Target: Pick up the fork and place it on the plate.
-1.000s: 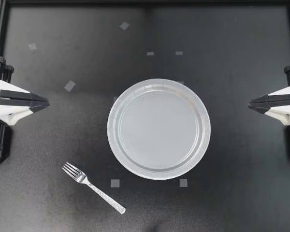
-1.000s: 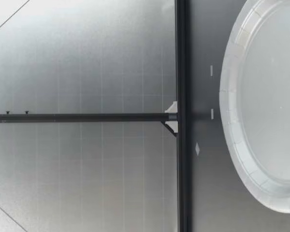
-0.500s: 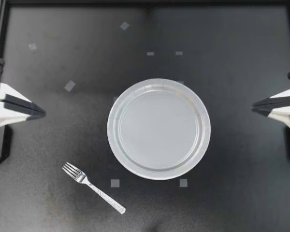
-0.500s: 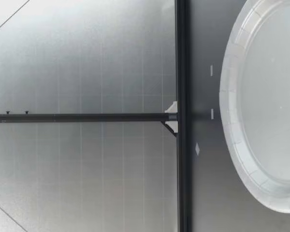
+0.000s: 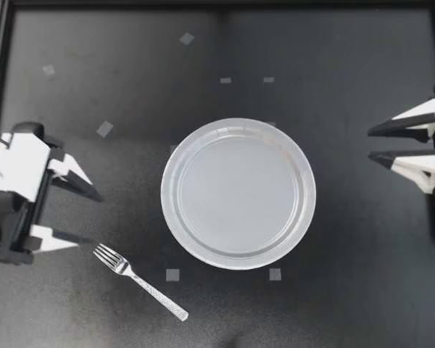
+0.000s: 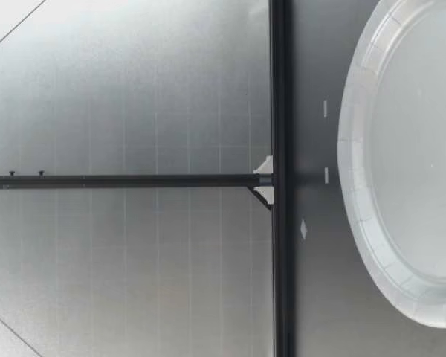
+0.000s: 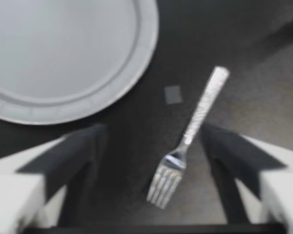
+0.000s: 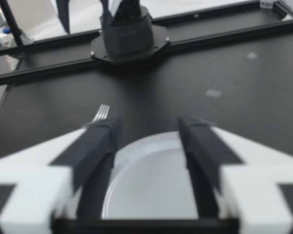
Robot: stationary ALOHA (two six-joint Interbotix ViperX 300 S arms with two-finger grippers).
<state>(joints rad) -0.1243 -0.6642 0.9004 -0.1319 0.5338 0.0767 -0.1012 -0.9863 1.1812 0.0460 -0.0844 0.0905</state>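
A silver fork lies on the black table, front left of the plate, tines toward my left arm. The grey paper plate is empty and sits mid-table. My left gripper is open, just left of the fork's tines. In the left wrist view the fork lies below and between the spread fingers, close to the right-hand one, with the plate ahead. My right gripper is open at the table's right side, pointing at the plate; the fork's tines show beyond it. The low view shows part of the plate.
Small grey tape squares mark the table. A black frame rail runs along the far edge, and rails border both sides. My left arm's base stands across the table in the right wrist view.
Both grippers went from shut to open. My left gripper swung forward and toward the fork. My right gripper stayed near the right edge.
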